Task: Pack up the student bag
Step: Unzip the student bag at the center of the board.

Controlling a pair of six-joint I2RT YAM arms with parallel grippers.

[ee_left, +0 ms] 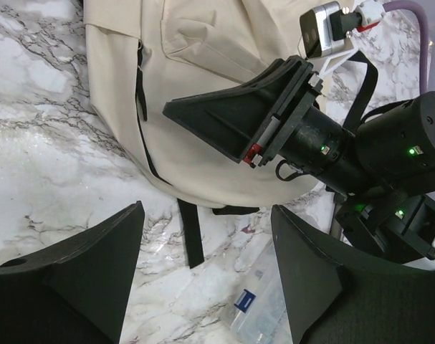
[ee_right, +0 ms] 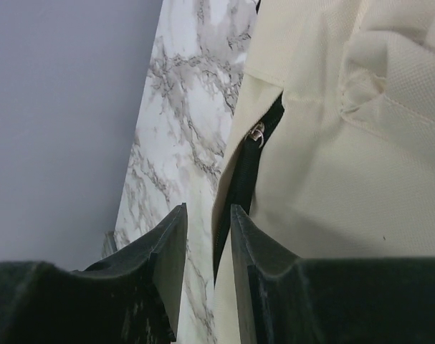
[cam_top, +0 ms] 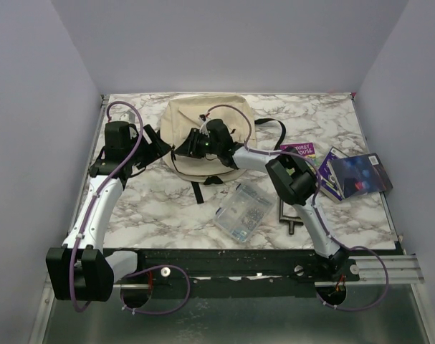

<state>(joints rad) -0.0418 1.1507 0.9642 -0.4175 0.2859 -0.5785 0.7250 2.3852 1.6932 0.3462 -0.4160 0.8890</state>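
**Hidden and cut off:** The right arm lies across the lower middle of the student bag in the overhead view and hides that part of its front. Both wrist cameras cut the bag off at their frame edges. In the right wrist view a black zip line runs down behind the fingers, and its lower end is lost from sight. The contents of the clear pouch are too small to make out. The arm partly covers the lettering on the purple card.

**The bag:** Cream fabric with black zip lines and black straps, it lies flat at the far middle of the marble table, near the back wall. A small metal zip pull sits at the top of 1 side zip.

**The arms:** The right gripper hangs at the bag's left edge beside that zip, jaws drawn close with a slim gap and nothing seen clamped between them. The left gripper hovers just off the bag's left side, its 2 fingers spread wide and grasping nothing.

A blue booklet and a metal piece lie well to the right.
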